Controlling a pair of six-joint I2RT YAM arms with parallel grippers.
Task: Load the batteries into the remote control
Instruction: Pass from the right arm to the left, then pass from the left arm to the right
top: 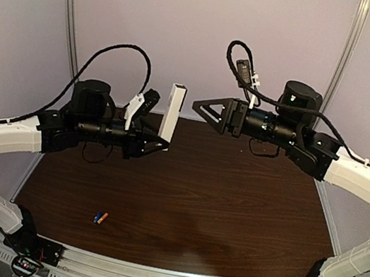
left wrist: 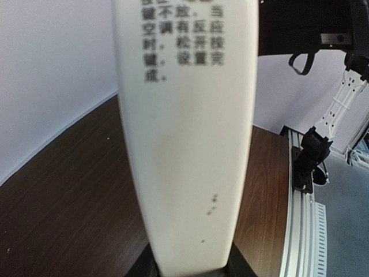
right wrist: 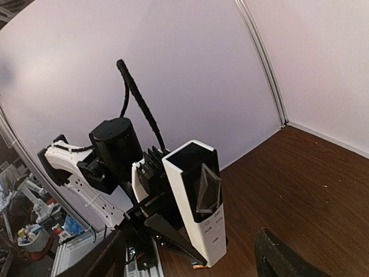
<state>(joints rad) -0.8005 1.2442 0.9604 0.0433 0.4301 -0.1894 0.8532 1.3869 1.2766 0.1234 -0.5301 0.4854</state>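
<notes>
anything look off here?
Nothing damaged or spilled. Only oddity: the remote control stands upright in midair in the left gripper, open end up, while the batteries lie on the table near its front edge.

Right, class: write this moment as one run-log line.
left fingers: shut on remote control, upright above table | right fingers: open, empty, apart from remote control | batteries: on table, not loaded

The remote control (left wrist: 184,144) carries black Chinese print, cut off above, with 空调有反应 and 成 legible.
</notes>
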